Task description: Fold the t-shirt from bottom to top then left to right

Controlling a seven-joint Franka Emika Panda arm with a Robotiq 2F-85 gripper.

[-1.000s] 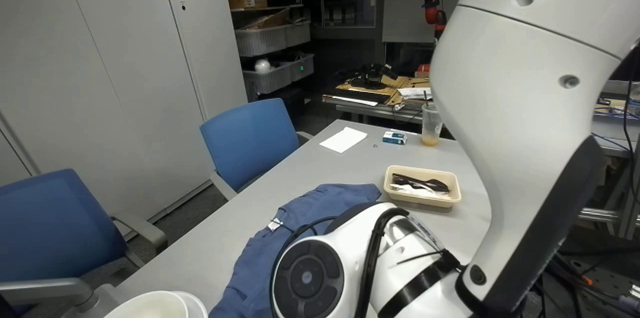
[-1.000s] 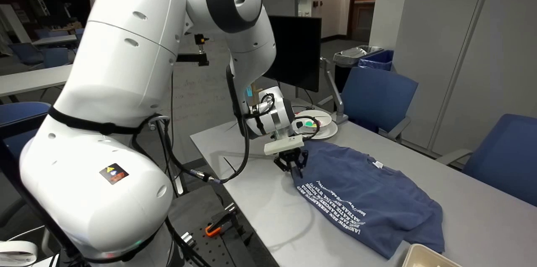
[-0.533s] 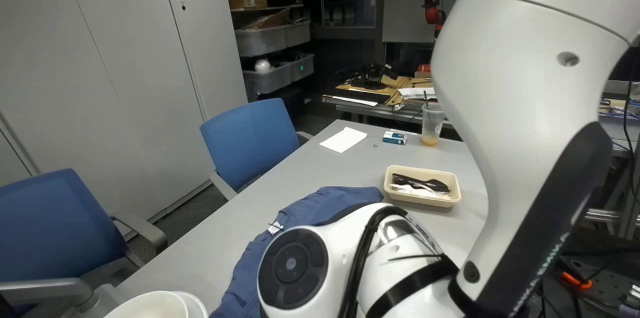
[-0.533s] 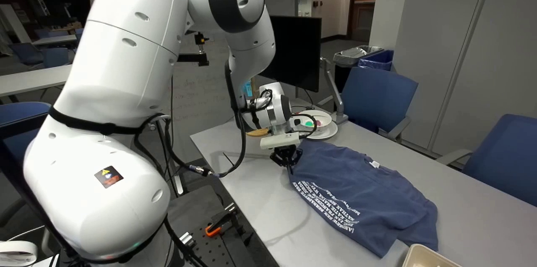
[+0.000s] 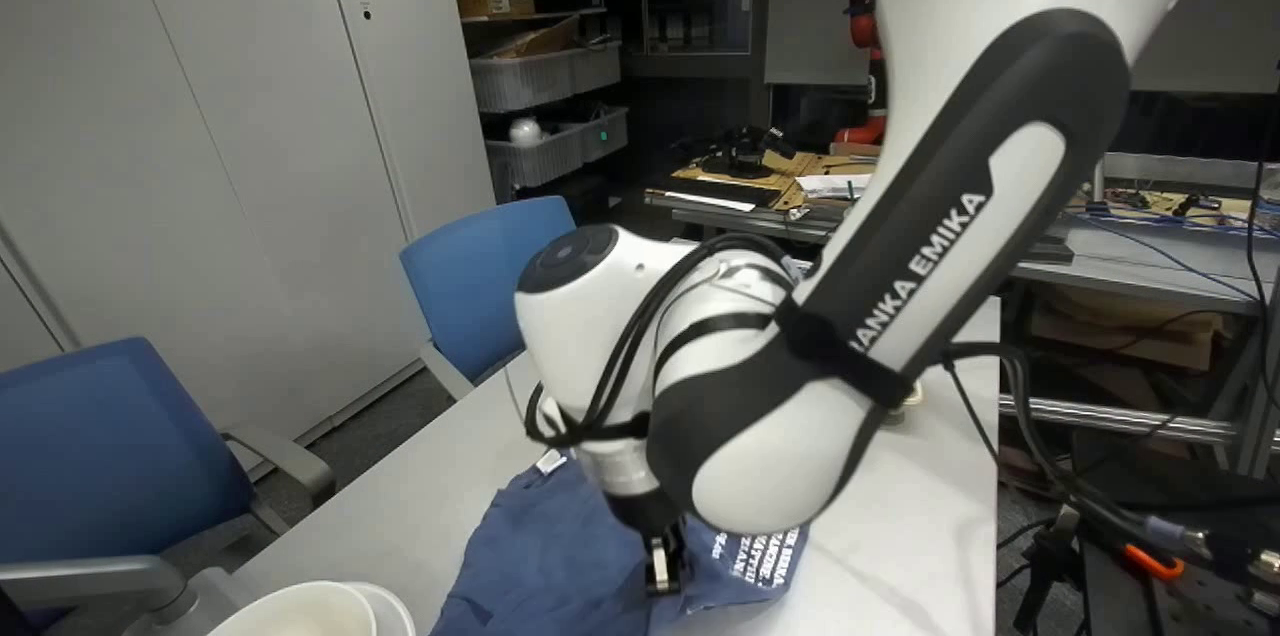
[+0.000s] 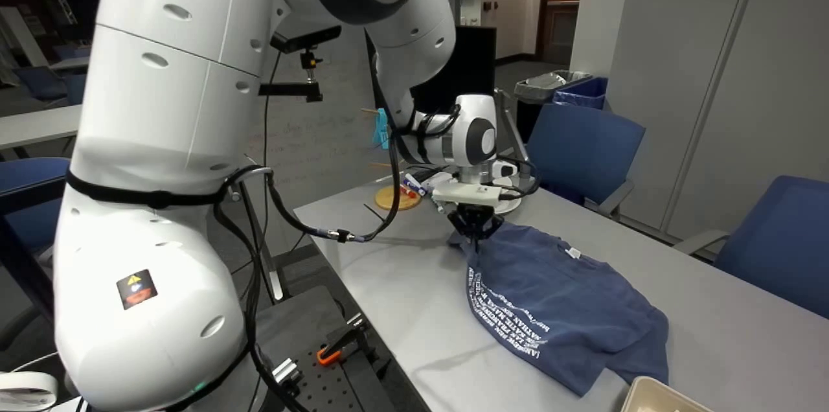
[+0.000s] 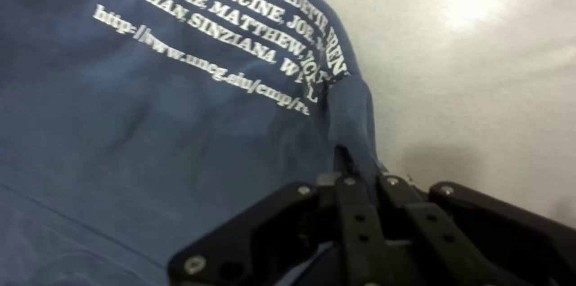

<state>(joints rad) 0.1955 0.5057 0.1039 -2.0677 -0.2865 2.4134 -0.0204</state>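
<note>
The navy-blue t-shirt (image 6: pixel 576 308) is found lying on the tabletop (image 6: pixel 732 334), its collar label (image 6: pixel 573 252) lying on the side where blue chairs (image 6: pixel 583 146) are placed and its white lettering (image 6: pixel 508 318) running along the opposite edge. The end effector (image 7: pixel 362 167) is observed narrowed on the t-shirt, a gathered fold of its cloth being pinched between the fingers (image 7: pixel 357 205) at one end of the lettered edge. In the wrist view, the lettering is bent where the cloth is drawn into a ridge leading to the fingers; in an exterior view, a short flap of cloth (image 6: pixel 458 241) is seen past the grip. Whether the gripped portion is clear of the tabletop cannot be told. The t-shirt is partly covered by the arm (image 5: pixel 930 256) in an exterior view. A beige tray (image 6: pixel 638 394), cut off by the frame, is located just beside the end of the t-shirt away from the end effector; contact between the two cannot be confirmed. A white bowl (image 5: pixel 290 601) and a white plate (image 5: pixel 395 606) showing past its rim are noted near the gripped end of the t-shirt. Beyond that same end, a round brown disc (image 6: pixel 390 199) and several markers (image 6: pixel 414 185) are recorded apart from the t-shirt.
</note>
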